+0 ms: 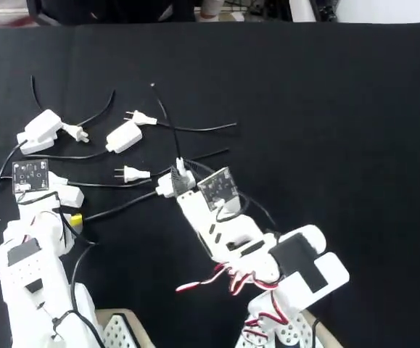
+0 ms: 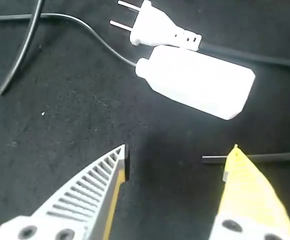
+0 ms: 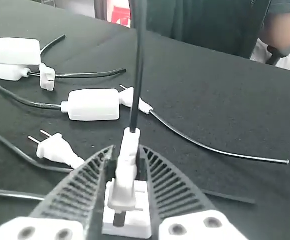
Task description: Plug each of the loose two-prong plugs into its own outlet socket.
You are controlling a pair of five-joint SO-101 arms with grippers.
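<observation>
- Right end effector (image 3: 126,151): closed on upright plug (image 3: 126,175), fingers on both sides; black cord (image 3: 137,60) rising straight from plug top.
- Directly under upright plug: small socket (image 3: 130,222), white; depth of prongs cannot be told.
- Near right end effector: loose plug (image 3: 57,149) flat on counter (image 3: 225,100); farther off, socket block (image 3: 91,104) with third plug (image 3: 133,97) at its end.
- Left end effector (image 2: 179,151): wide open, nothing held, over bare black cloth.
- Just ahead of left end effector: long socket block (image 2: 195,82), fourth plug (image 2: 155,27) beside it, prongs free.
</observation>
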